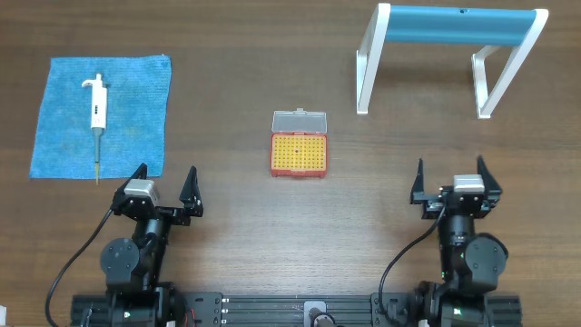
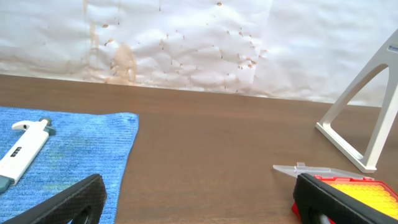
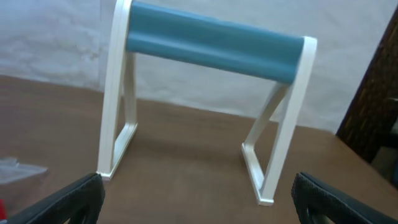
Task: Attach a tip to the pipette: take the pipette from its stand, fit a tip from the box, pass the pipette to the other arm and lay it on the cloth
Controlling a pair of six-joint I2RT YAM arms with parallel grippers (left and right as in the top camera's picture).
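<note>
The white pipette [image 1: 96, 109] lies on the blue cloth [image 1: 136, 86] at the far left, its yellow tip pointing toward the near edge; its head [image 2: 25, 149] also rests on the cloth [image 2: 93, 143] in the left wrist view. The orange tip box [image 1: 299, 154] stands open mid-table with its clear lid back, and its corner [image 2: 364, 190] is visible from the left wrist. The white stand with a blue bar [image 1: 454, 27] is at the far right, seen close as [image 3: 211, 43]. My left gripper [image 1: 163, 186] is open near the cloth's front edge. My right gripper [image 1: 451, 180] is open, empty, in front of the stand.
Bare brown table lies between the cloth, the tip box and the stand. A crumpled white sheet [image 2: 205, 43] covers the wall behind the table.
</note>
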